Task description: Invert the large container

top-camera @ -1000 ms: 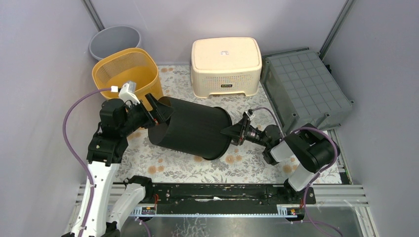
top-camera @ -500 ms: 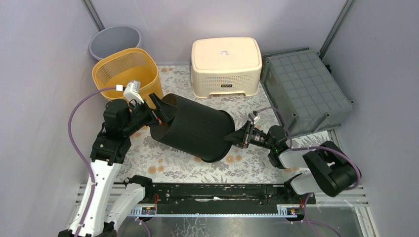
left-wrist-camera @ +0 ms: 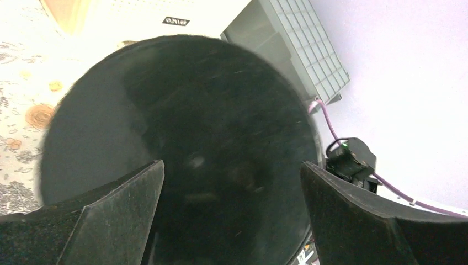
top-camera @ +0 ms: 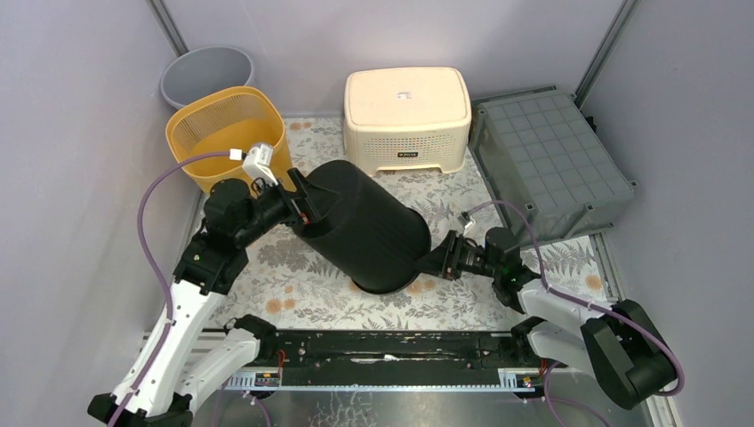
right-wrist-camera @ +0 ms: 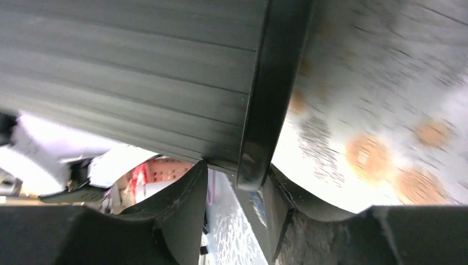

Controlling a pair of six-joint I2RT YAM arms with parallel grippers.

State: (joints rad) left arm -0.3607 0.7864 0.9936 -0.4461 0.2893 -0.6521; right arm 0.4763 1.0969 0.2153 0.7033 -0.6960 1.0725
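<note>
The large container (top-camera: pixel 364 227) is a black ribbed bin, tilted steeply on the floral mat (top-camera: pixel 293 298). Its mouth points down to the front right and its flat base faces up and left. My left gripper (top-camera: pixel 307 202) is open, its fingers spread wide against the base, which fills the left wrist view (left-wrist-camera: pixel 182 110) between the fingertips (left-wrist-camera: pixel 232 164). My right gripper (top-camera: pixel 433 262) sits low at the container's lower right edge. In the right wrist view it (right-wrist-camera: pixel 237 168) is partly open around the rim (right-wrist-camera: pixel 270 83), one finger against the ribbed wall (right-wrist-camera: pixel 138 55).
A yellow mesh basket (top-camera: pixel 227 133) stands just behind my left gripper, with a grey bin (top-camera: pixel 206 76) beyond it. An upturned cream box (top-camera: pixel 406 107) is at the back centre. A grey crate (top-camera: pixel 547 165) lies upside down at the right.
The container has tipped from lying nearly flat to a steep tilt, its lower end dropped and its upper end moved slightly right. My right gripper dropped towards the mat with the rim; my left followed the base.
</note>
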